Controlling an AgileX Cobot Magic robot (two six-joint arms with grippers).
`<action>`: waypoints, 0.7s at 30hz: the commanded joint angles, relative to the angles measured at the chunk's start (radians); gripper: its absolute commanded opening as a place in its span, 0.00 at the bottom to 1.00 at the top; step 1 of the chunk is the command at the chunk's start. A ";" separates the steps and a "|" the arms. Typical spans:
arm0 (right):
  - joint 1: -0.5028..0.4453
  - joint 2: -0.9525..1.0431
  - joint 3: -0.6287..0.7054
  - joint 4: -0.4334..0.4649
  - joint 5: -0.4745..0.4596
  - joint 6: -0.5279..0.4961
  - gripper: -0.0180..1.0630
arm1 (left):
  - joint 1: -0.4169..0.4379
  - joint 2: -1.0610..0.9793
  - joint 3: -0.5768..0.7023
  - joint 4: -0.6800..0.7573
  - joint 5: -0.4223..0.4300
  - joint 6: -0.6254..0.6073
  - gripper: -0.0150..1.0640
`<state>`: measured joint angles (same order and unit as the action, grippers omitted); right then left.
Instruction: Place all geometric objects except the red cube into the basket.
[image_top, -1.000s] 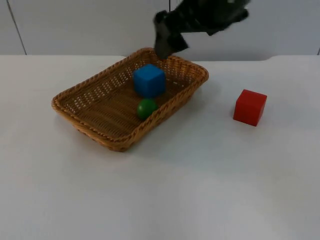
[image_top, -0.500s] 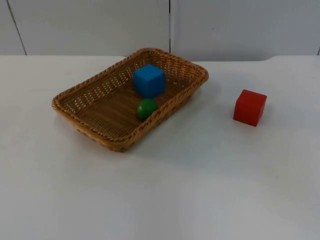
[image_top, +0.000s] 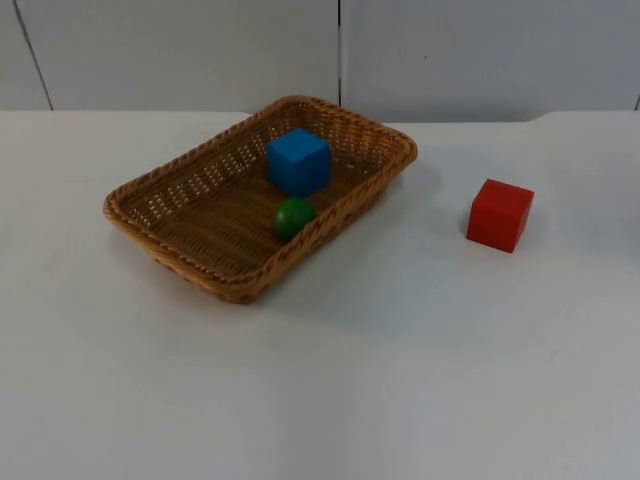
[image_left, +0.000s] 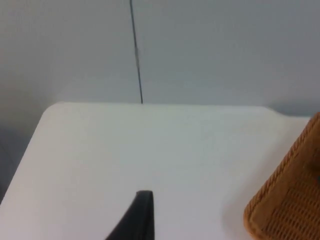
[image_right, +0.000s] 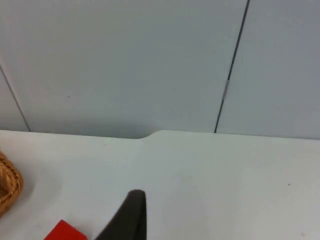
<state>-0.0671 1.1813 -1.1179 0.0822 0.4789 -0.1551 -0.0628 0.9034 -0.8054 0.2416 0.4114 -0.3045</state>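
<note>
Since one second ago, the black arm that hung over the far rim of the basket (image_top: 255, 205) is gone from the top view, while the basket and the three objects lie in the same places.

At the left, the left gripper (image_left: 141, 216) waits above bare white table (image_top: 330, 380) well back from the partition wall (image_top: 450, 50). One black fingertip (image_left: 142, 210) is seen in its wrist view, so it is not possible to tell how far this gripper is open, and nothing is seen in its hold. A corner of the woven basket (image_left: 285, 205) lies some way off to the right of it.

On the table, the wicker basket stands left of the middle, turned at an angle to the table edge. Inside it the blue cube (image_top: 298, 160) sits toward the far right end, and the green ball (image_top: 294, 216) rests near it, close against the basket's nearer long wall; whether the ball touches the cube is hard to say from this angle.

Further right, the red cube (image_top: 500, 214) stands on the table, well apart from the basket and outside it.

At the right, the right gripper (image_right: 134, 215) hangs over the table well back from the wall. Again one dark fingertip (image_right: 132, 210) is visible, so its opening cannot be judged, and it carries nothing that can be seen. A red corner, probably of the red cube (image_right: 64, 231), lies just beside the fingertip, and a part of the basket rim (image_right: 9, 185) is near.
</note>
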 joint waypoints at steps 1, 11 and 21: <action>-0.010 -0.010 0.004 0.006 0.013 0.006 0.96 | 0.005 -0.006 0.002 0.012 -0.045 -0.043 0.98; -0.010 -0.010 0.004 -0.009 0.069 0.049 0.99 | 0.005 -0.004 0.002 0.075 -0.070 -0.098 0.99; -0.010 -0.011 0.003 -0.008 -0.003 0.054 0.99 | 0.005 -0.014 0.002 0.186 -0.220 -0.098 0.99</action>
<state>-0.0698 1.1813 -1.1179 0.0777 0.5018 -0.1043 -0.0628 0.8954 -0.8054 0.4098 0.2242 -0.3930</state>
